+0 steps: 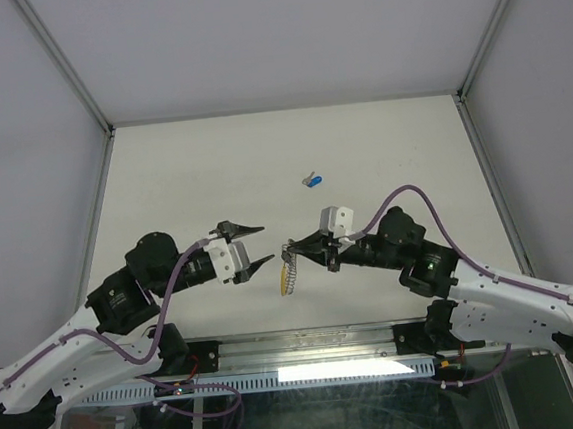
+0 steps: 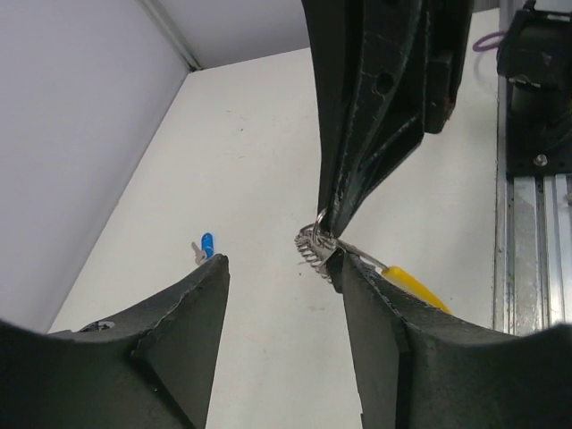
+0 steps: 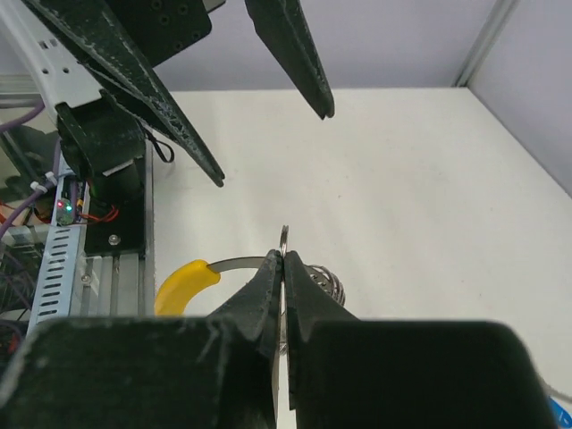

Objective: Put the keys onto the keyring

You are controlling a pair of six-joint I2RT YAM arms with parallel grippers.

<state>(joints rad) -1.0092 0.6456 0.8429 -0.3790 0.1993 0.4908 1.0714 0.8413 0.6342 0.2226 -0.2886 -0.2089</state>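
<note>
The keyring (image 1: 288, 274) hangs from my right gripper (image 1: 291, 248) above the table, its yellow segment (image 3: 184, 281) to one side and its ribbed silver coil (image 3: 327, 281) to the other. The right gripper (image 3: 284, 259) is shut on it, and a thin silver edge pokes out between the pads. My left gripper (image 1: 259, 245) is open just left of the ring with nothing between its fingers. In the left wrist view the coil (image 2: 313, 245) sits right at one fingertip (image 2: 344, 268) of the left gripper (image 2: 279, 266). One key with a blue head (image 1: 313, 181) lies on the table farther back, also visible as the blue key (image 2: 206, 244).
White table (image 1: 391, 145) with grey walls at left, back and right. A metal rail with cables (image 1: 309, 358) runs along the near edge between the arm bases.
</note>
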